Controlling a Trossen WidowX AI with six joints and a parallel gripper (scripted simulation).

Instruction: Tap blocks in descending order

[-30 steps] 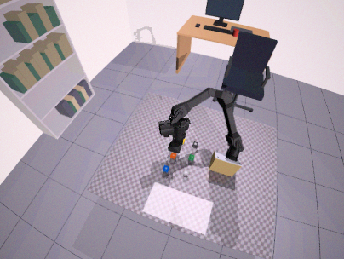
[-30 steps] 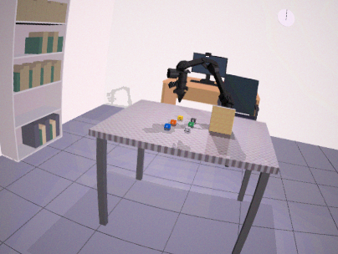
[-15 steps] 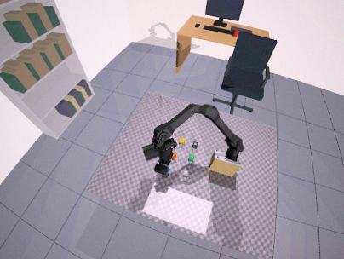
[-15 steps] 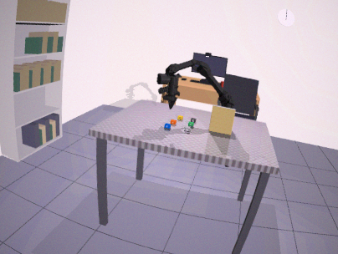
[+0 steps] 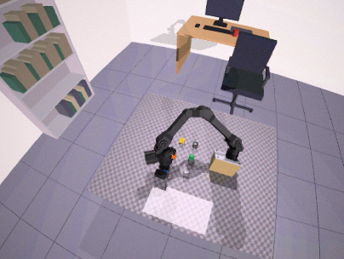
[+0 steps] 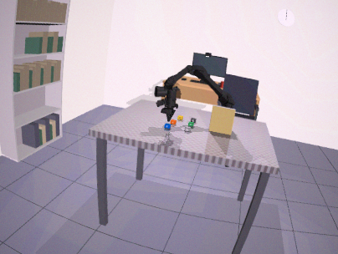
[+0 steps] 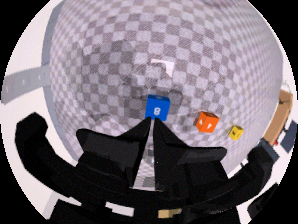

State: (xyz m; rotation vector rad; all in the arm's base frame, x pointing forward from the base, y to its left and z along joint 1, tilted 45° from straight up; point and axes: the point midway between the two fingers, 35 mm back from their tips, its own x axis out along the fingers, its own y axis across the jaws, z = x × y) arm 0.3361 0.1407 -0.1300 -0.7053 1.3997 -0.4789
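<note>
End effector (image 6: 168,115) hangs above the blue block (image 6: 167,126), tips pointing down, not touching it. Fingers are together with nothing between them; in the wrist view they meet in a point just below the blue block (image 7: 157,107).

Blue block sits nearest the worktop's (image 6: 125,125) front edge of all the blocks, roughly mid-width. Orange block (image 6: 173,122) is just behind it, toward the back edge. Yellow block (image 6: 181,118) lies further back still. Green block (image 6: 191,124) is to the right of these, with a dark block (image 6: 192,119) just behind it. The digit on the blue block's top face reads 8.

A tan box (image 6: 222,119) stands upright toward the right edge, well apart from the blocks.
</note>
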